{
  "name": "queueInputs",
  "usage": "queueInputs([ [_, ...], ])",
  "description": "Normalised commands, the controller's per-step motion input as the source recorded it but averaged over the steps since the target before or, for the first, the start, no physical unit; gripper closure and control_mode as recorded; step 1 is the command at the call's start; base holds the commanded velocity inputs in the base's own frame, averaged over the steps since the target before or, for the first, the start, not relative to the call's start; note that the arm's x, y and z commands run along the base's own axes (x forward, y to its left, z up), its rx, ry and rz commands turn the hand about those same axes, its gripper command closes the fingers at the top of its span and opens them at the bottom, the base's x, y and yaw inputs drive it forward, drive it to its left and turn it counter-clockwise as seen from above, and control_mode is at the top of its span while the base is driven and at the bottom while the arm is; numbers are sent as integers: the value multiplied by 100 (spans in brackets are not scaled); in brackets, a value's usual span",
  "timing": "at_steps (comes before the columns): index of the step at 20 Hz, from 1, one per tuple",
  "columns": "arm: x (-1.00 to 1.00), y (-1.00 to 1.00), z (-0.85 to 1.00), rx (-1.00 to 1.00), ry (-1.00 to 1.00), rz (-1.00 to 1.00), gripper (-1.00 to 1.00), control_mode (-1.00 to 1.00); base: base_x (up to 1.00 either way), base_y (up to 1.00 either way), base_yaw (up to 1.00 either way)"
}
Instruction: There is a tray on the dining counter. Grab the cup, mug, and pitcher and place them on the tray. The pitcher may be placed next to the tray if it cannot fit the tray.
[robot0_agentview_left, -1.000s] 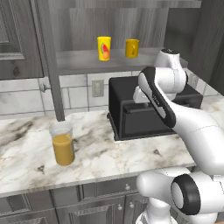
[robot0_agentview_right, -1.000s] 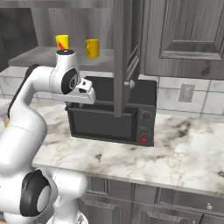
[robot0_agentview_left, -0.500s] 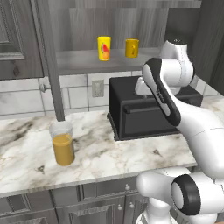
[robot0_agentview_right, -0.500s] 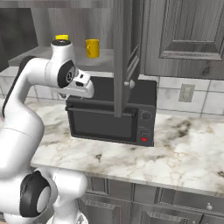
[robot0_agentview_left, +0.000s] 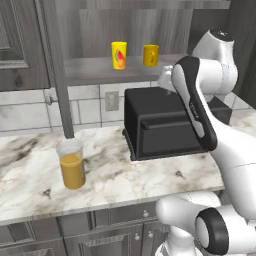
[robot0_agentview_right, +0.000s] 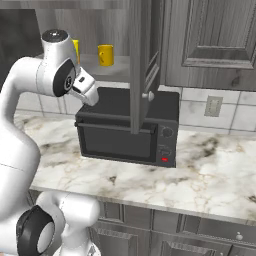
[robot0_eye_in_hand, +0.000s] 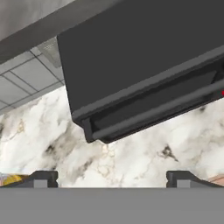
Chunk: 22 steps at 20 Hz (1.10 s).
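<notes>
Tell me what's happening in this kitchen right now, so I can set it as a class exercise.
A white robot arm is raised beside the black microwave, and its end effector is open and empty, looking down on the microwave and the marble worktop. The yellow cup and the golden mug stand apart on the open cabinet shelf above. The pitcher of orange liquid stands on the worktop to the microwave's left. Nothing has been picked up yet.

Below the jaws, the microwave (robot0_eye_in_hand: 144, 74) looks matt black, standing on smooth veined marble worktop (robot0_eye_in_hand: 131, 162); the pitcher (robot0_agentview_left: 71, 163) is clear glass.
</notes>
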Motion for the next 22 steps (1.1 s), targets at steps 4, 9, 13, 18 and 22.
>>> queueInputs([
  [4, -24, 32, 40, 21, -25, -40, -100, -100, 0, 0, 0],
  [9, -20, 40, 46, 22, -21, -31, -100, -100, 0, 0, 0],
  [13, -3, 6, 70, 23, -15, -12, -100, -100, 0, 0, 0],
  [18, 0, -1, 73, 21, -12, 0, -100, -100, 0, 0, 0],
  [22, 11, 0, 43, 10, -5, 0, -100, -100, 0, 0, 0],
])
